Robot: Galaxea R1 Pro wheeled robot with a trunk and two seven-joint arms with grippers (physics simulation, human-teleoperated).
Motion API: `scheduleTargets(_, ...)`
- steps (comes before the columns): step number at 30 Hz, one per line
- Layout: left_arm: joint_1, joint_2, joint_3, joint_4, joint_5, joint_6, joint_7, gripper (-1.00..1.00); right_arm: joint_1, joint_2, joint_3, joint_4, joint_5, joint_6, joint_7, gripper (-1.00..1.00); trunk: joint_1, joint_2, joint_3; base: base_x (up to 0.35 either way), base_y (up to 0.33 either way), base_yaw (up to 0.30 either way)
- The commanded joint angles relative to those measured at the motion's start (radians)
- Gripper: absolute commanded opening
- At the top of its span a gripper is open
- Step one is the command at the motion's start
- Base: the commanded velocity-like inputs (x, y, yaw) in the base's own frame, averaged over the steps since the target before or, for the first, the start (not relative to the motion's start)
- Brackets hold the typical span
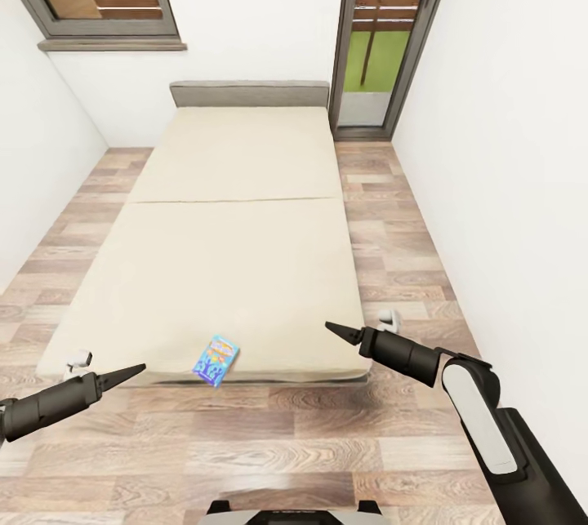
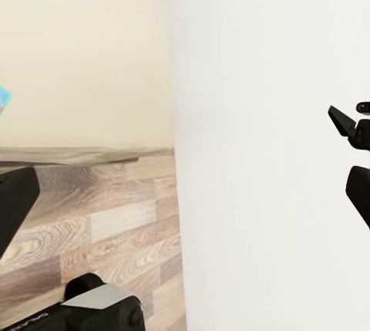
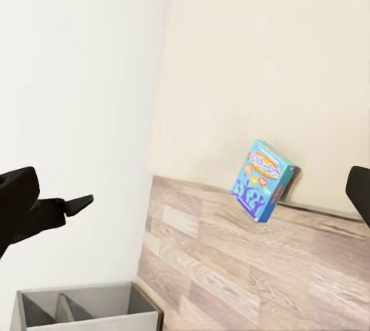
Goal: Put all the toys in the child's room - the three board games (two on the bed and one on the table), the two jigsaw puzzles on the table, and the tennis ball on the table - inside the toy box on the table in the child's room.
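Where the head camera looks down the narrow room, the bed [image 1: 237, 239] fills the middle, and one small blue board game [image 1: 216, 360] lies flat on the near edge of its mattress, long axis tilted a little toward the far right. The left gripper [image 1: 139, 367] and the right gripper [image 1: 331, 327] both hover over the wood floor [image 1: 269, 451] just before the bed, fingers spread wide open, holding nothing.

From the left wrist, a sliver of the board game [image 2: 5, 103] shows at the mattress edge.

From the right wrist, the board game [image 3: 264, 180] rests at the mattress edge. A grey divided box [image 3: 85, 306] stands with nothing visible inside.
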Motion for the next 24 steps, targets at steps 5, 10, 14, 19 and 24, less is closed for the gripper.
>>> scheduleTargets(5, 0.000, 0.000, 0.000, 0.000, 0.002, 0.010, -0.003, 1.00, -0.001, 0.000, 0.001, 0.000, 0.001, -0.003, 0.003, 1.00, 0.001, -0.002, 0.007, 0.000, 0.000, 0.000)
scheduleTargets(10, 0.000, 0.000, 0.000, 0.000, 0.002, 0.009, -0.005, 1.00, -0.001, 0.000, 0.002, 0.000, 0.001, -0.004, 0.002, 1.00, 0.001, -0.002, 0.015, 0.000, 0.000, 0.000)
scheduleTargets(14, 0.000, 0.000, 0.000, 0.000, 0.002, 0.009, -0.004, 1.00, -0.001, 0.000, 0.002, 0.000, 0.001, -0.004, 0.002, 1.00, 0.001, -0.002, 0.022, 0.000, 0.000, 0.000)
scheduleTargets(19, 0.000, 0.000, 0.000, 0.000, 0.002, 0.008, -0.006, 1.00, -0.001, 0.000, 0.002, -0.001, 0.002, -0.005, 0.002, 1.00, 0.001, -0.002, 0.030, 0.000, 0.000, 0.000)
scheduleTargets(24, 0.000, 0.000, 0.001, 0.000, 0.002, 0.001, -0.009, 1.00, -0.001, 0.000, 0.002, -0.001, 0.002, -0.004, 0.002, 1.00, 0.001, -0.002, 0.038, 0.000, 0.000, 0.000)
